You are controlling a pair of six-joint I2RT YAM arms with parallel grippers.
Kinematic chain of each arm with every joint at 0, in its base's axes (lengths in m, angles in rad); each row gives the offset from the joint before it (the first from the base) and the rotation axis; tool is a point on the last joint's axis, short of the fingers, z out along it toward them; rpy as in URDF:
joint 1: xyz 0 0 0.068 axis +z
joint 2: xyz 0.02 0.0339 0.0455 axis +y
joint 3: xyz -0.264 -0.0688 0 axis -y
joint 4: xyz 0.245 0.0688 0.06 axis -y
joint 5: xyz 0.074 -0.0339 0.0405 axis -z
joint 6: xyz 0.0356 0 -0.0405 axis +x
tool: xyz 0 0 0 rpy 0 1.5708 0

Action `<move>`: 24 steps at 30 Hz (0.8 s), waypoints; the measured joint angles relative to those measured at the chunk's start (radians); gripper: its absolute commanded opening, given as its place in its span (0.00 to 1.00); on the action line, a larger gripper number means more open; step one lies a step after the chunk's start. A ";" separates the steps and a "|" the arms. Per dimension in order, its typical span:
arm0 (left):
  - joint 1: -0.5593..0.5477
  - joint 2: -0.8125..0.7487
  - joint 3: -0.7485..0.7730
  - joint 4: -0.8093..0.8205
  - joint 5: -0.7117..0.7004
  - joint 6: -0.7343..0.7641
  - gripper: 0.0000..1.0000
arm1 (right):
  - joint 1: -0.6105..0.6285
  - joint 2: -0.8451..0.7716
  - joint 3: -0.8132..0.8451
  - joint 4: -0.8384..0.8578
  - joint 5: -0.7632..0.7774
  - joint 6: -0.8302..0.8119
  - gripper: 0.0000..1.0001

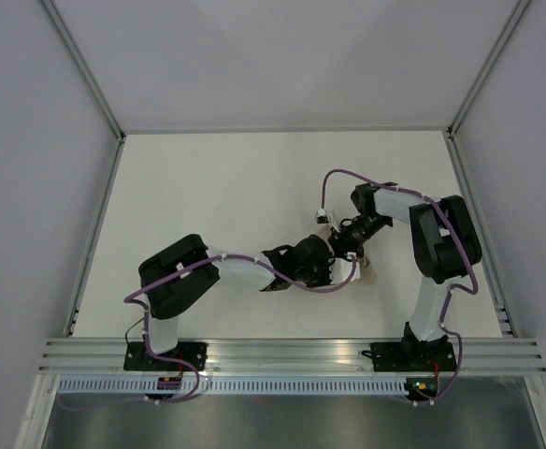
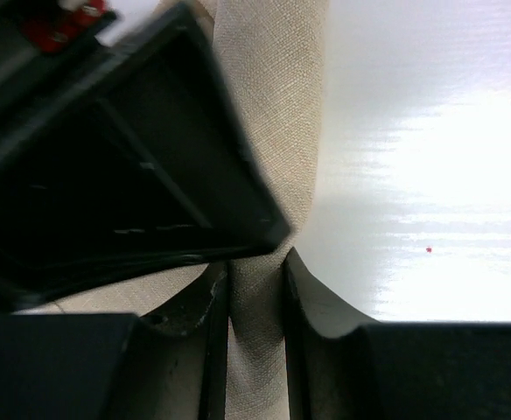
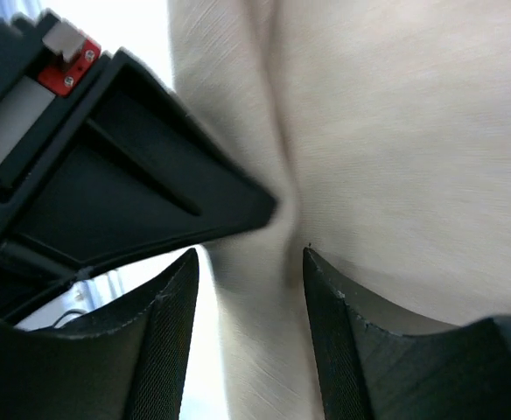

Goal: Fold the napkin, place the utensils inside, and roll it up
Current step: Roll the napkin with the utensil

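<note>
The tan napkin (image 2: 273,105) is bunched into a narrow roll or fold. In the top view only a small piece of the napkin (image 1: 365,266) shows beneath the two wrists. My left gripper (image 2: 255,267) is shut on a ridge of the cloth, which fills the gap between its fingers. My right gripper (image 3: 249,258) stands open around the napkin (image 3: 395,131), with white table showing beside its left finger. In the top view the left gripper (image 1: 334,271) and right gripper (image 1: 346,245) meet right of the table's middle. The utensils are hidden.
The white table (image 1: 217,187) is walled by grey panels on three sides. An aluminium rail (image 1: 292,354) runs along the near edge by the arm bases. Each wrist view has the other gripper's black body close by, at the upper left.
</note>
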 measured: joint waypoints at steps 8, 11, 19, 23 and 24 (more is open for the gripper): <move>0.055 0.028 0.052 -0.048 0.148 -0.058 0.02 | -0.133 -0.145 -0.001 0.116 -0.007 0.064 0.59; 0.091 0.042 0.075 -0.071 0.224 -0.093 0.02 | -0.200 -0.203 -0.005 0.141 -0.030 0.085 0.59; 0.193 0.140 0.235 -0.247 0.469 -0.172 0.02 | -0.339 -0.478 -0.189 0.270 -0.032 0.111 0.62; 0.237 0.214 0.341 -0.357 0.606 -0.201 0.02 | -0.313 -0.697 -0.362 0.370 0.013 0.110 0.63; 0.246 0.234 0.370 -0.388 0.636 -0.205 0.02 | -0.294 -0.745 -0.407 0.414 0.037 0.111 0.64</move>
